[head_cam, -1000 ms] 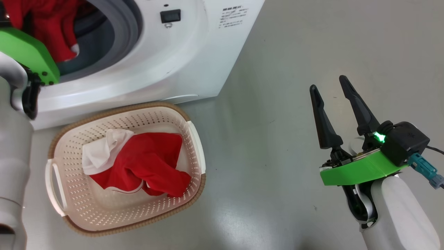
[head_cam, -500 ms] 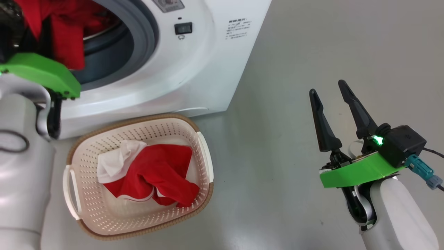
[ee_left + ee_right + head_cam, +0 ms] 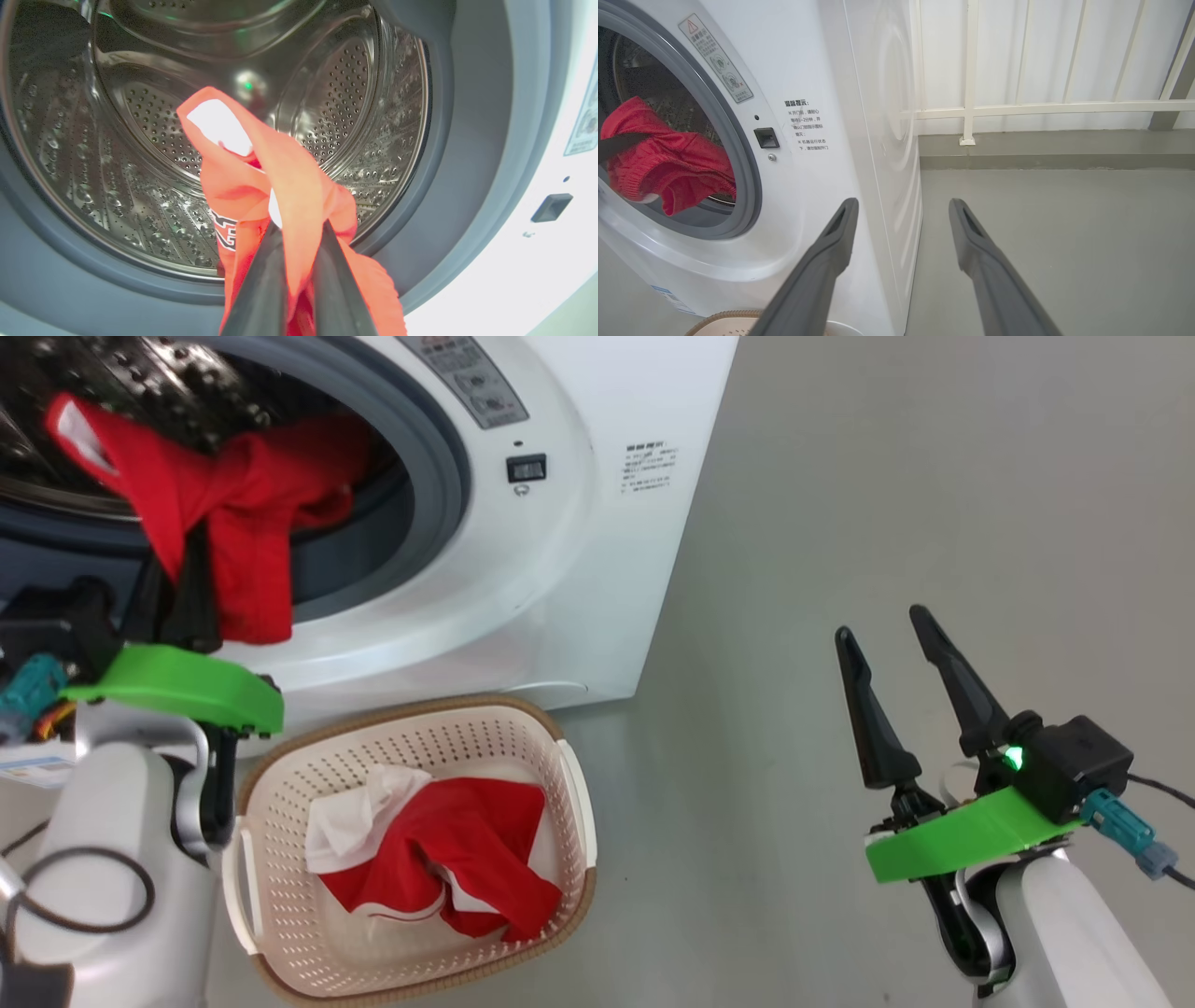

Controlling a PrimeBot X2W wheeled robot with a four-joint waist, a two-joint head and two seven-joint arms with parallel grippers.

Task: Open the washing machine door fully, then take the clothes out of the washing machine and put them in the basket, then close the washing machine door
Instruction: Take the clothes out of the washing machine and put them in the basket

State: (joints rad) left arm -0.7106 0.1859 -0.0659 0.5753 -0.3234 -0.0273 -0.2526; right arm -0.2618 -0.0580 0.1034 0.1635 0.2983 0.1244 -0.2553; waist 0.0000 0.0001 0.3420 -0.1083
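The white washing machine stands with its mouth uncovered; its door is out of view. My left gripper is shut on a red garment at the drum mouth. In the left wrist view the fingers pinch that red cloth in front of the steel drum. Below the machine, the cream basket holds red and white clothes. My right gripper hangs open over the floor to the right, nothing between its fingers.
Grey floor stretches to the right of the machine. A white railing runs along the back wall. The basket sits close against the machine's front, right beside my left forearm.
The head camera has shifted, so the whole scene sits lower and further right. My left gripper has drawn back from the drum with the red garment. The right gripper has stayed open and risen a little.
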